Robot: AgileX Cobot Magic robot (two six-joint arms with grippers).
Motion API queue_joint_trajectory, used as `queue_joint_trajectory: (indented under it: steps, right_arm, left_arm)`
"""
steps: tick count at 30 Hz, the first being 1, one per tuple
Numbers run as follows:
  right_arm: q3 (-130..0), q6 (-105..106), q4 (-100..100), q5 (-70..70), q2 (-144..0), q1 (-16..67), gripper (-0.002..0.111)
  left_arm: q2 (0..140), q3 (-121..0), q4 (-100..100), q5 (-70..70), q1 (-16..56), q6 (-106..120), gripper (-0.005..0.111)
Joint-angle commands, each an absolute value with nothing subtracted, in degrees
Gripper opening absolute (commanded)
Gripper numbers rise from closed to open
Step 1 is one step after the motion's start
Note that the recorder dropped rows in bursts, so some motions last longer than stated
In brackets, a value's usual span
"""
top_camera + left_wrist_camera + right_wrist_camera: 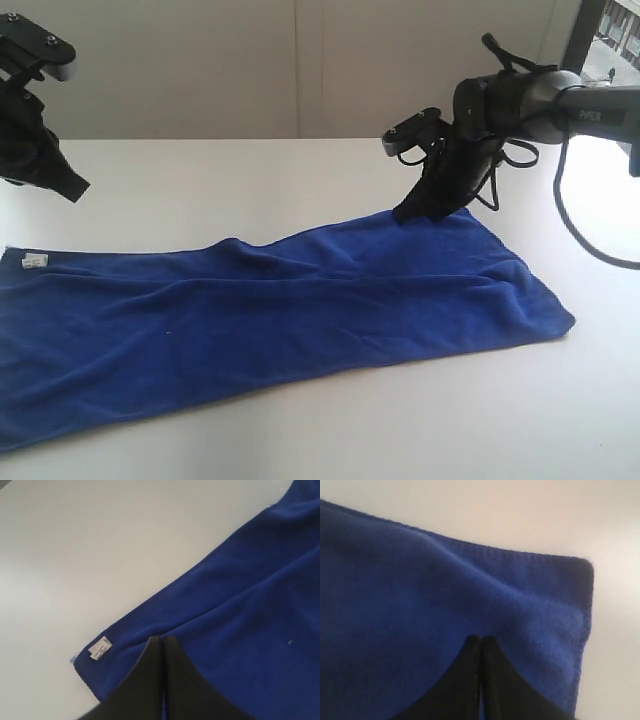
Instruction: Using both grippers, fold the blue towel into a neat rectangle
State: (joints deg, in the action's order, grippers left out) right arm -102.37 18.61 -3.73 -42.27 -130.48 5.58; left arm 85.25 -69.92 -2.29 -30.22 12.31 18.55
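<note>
On white tbl (300, 165), blue towel (300, 305) spread, pale wall (200, 60) behind

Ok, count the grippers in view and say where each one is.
2. The left gripper hangs raised near the blue towel's tagged corner; the right gripper sits low at the towel's far edge near its other end. Both are shut.

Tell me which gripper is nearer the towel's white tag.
Left. The left gripper hangs shut close to the white tag at one corner of the blue towel. The right gripper, also shut, is at the towel's opposite end, far from the tag.
</note>
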Motion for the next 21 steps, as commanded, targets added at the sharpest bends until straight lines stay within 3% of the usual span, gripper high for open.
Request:
queue_joint_trajectory:
  steps: [1,11,21]
  right_arm:
    - [-103.45,19.24,-3.87,-36.9,-130.88,3.84,0.0]
    - [-108.39,18.89,-3.87,-34.23,-134.61,2.71,0.0]
    - [-113.22,17.87,-3.87,-33.77,-139.42,2.6,0.0]
  left_arm:
    - [81.08,-65.8,-1.04,-31.71,14.36,18.05,0.0]
    - [75.92,-54.05,3.03,-28.92,18.48,18.05,0.0]
    - [75.94,-51.96,3.18,-27.74,19.07,17.94,0.0]
